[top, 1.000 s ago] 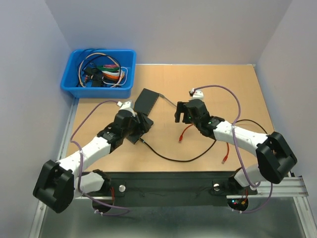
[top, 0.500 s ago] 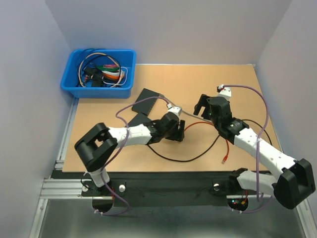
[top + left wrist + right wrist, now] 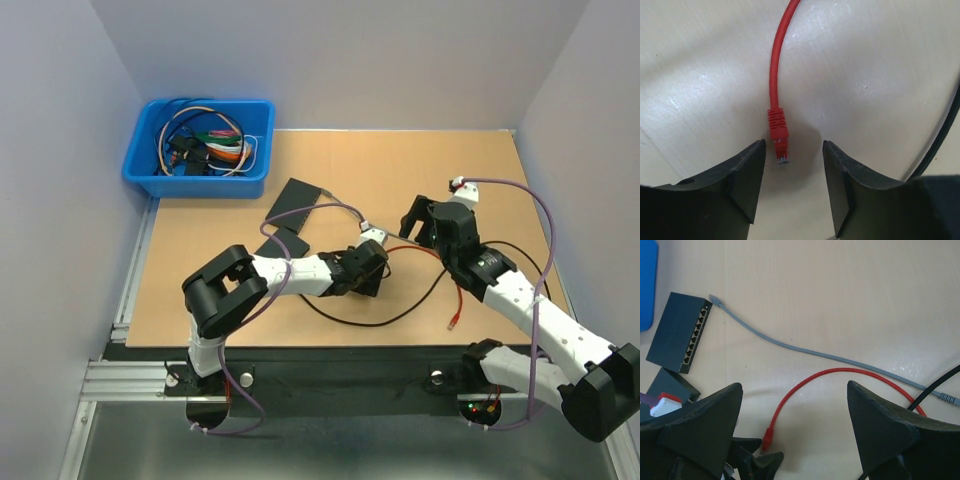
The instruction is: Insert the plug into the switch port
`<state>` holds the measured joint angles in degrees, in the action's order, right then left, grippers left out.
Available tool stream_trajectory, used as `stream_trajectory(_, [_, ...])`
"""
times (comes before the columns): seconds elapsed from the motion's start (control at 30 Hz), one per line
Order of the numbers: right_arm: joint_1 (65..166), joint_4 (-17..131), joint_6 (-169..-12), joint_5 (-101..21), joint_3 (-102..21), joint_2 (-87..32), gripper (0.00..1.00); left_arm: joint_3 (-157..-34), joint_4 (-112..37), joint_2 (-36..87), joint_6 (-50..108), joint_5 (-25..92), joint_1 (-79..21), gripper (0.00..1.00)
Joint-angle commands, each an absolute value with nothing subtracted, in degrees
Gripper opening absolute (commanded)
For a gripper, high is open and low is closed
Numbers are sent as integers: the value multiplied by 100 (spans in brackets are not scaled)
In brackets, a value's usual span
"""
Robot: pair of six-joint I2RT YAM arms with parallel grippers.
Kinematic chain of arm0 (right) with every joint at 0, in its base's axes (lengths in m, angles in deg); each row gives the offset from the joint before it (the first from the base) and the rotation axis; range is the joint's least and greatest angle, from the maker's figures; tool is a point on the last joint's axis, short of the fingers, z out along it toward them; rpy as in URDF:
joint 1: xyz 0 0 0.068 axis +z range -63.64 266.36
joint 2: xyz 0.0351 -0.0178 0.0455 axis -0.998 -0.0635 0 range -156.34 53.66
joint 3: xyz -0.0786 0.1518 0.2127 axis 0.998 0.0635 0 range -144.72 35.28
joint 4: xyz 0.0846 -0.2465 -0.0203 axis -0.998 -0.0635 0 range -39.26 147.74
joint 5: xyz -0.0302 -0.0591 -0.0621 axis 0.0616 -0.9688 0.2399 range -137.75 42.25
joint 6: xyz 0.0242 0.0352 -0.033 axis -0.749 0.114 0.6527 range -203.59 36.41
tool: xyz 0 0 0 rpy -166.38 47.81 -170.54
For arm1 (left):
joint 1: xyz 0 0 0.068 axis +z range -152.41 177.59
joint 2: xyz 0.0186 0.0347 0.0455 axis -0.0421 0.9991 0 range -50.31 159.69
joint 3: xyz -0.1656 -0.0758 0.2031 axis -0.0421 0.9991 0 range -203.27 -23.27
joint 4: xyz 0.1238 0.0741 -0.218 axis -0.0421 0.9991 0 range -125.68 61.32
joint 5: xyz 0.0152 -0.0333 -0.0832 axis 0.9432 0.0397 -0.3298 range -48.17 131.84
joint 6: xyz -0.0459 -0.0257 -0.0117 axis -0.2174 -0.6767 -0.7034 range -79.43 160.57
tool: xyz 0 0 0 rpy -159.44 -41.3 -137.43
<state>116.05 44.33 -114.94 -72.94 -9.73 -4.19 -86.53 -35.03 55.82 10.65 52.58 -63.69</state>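
Note:
The red cable's plug [image 3: 779, 144] lies flat on the table between the tips of my open left gripper [image 3: 793, 150], nearer the left finger, and is not gripped. It also shows in the right wrist view [image 3: 768, 436]. The red cable [image 3: 415, 249] curves right from the left gripper [image 3: 374, 270]. The dark switch [image 3: 682, 332] lies at the far left with its row of ports facing right; it also shows in the top view [image 3: 293, 200]. My right gripper [image 3: 792, 390] is wide open and empty, above the table [image 3: 418, 216].
A grey cable [image 3: 805, 351] runs from beside the switch across to the right. A black cable [image 3: 360, 320] loops near the front. A second dark box [image 3: 285, 243] lies by the switch. A blue bin [image 3: 200, 145] of cables stands at the back left.
My left arm has swung right, from by the dark boxes to the red plug. My right arm has drawn back to the right, away from the plug.

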Motion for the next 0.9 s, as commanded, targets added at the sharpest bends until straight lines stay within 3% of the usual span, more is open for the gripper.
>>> stream_trajectory(0.0, [11615, 4385, -11541, -7386, -867, -356, 90, -8919, -3138, 5779, 989, 5563, -6446, 56])
stream_trajectory(0.1, [11607, 4385, -11549, -7386, -823, -286, 88, -8936, -3093, 5850, 954, 5660, -6508, 44])
stream_trajectory(0.23, [11607, 4385, -11506, -7342, -779, -215, 86, -8936, -3058, 5789, 1024, 5695, -6499, 16])
stream_trajectory(0.37, [11607, 4403, -11164, -7114, -962, -171, 86, -9050, -2926, 5570, 1173, 5468, -6394, 3])
stream_trajectory(0.7, [11615, 5000, -9836, -5313, -1438, -162, 88, -8419, -3374, 4304, 1068, 2052, -5296, 0])
stream_trajectory(0.87, [11616, 5457, -9282, -3565, -1482, -224, 89, -7962, -3681, 3610, 656, 714, -4619, 0])
